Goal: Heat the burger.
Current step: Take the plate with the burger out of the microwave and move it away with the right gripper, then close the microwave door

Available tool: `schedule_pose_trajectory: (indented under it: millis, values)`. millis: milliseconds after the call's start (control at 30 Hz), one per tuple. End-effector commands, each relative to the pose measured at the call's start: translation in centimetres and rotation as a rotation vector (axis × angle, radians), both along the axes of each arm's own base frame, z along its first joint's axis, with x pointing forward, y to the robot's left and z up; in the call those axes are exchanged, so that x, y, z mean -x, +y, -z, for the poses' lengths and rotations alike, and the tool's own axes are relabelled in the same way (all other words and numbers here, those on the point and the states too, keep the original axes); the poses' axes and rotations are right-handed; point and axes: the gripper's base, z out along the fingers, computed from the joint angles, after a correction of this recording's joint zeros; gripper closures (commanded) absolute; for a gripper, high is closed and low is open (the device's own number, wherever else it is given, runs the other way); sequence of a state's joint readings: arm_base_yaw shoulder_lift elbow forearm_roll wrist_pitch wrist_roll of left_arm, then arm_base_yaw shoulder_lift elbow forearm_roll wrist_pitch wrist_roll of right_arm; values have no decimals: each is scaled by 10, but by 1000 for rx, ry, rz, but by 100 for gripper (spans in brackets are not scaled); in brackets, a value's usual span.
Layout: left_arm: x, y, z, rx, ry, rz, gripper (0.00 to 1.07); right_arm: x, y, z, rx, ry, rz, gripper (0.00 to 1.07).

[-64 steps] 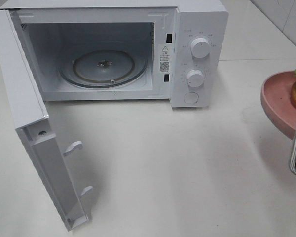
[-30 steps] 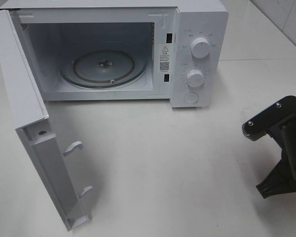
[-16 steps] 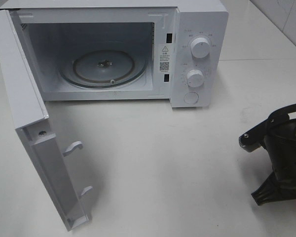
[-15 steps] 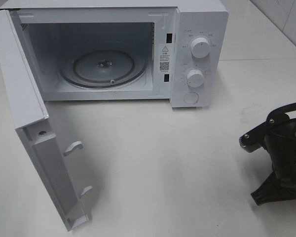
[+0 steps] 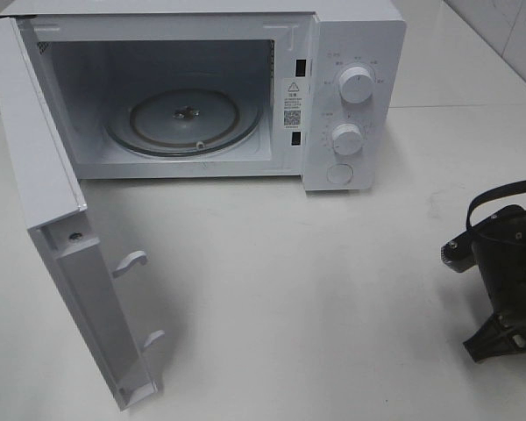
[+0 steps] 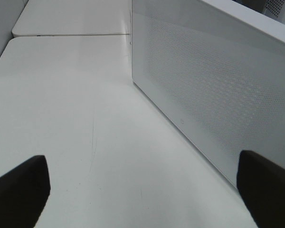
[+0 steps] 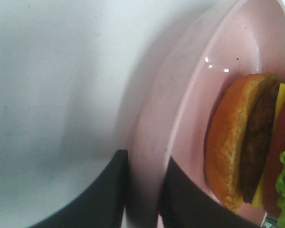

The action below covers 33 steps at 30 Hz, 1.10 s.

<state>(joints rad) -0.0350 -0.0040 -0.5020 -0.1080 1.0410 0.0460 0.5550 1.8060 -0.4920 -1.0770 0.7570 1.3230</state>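
Left gripper [image 6: 142, 190] fingers spread wide over smooth white counter [image 6: 76, 118], beside microwave's [image 5: 245, 88] perforated door. Broad bare counter lay before its open cavity. Right gripper [image 7: 142, 190] fingers straddled the shiny pink plate's [image 7: 180, 95] rim; glossy burger [image 7: 247, 142] sat inside.

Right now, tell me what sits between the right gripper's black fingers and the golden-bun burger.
The right wrist view shows it: the round pink plate's rim runs between the right gripper fingers, and bare plate floor separates them from the burger.
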Motion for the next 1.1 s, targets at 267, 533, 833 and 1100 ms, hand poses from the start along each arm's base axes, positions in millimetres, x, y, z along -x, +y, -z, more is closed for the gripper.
schedule_pose_trajectory:
  millis: [267, 533, 833, 1100]
  values:
    - [3, 0, 0, 2, -22, -2, 7, -9, 7, -22, -20, 33, -10, 60]
    - [3, 0, 0, 2, -22, -2, 7, -4, 24, -74, -288, 18, -112, 54]
    - [3, 0, 0, 2, -22, -2, 7, 14, 41, -122, -555, 58, -372, 24]
    - [3, 0, 0, 2, -22, -2, 7, 33, 33, -166, -630, 1, -384, 26]
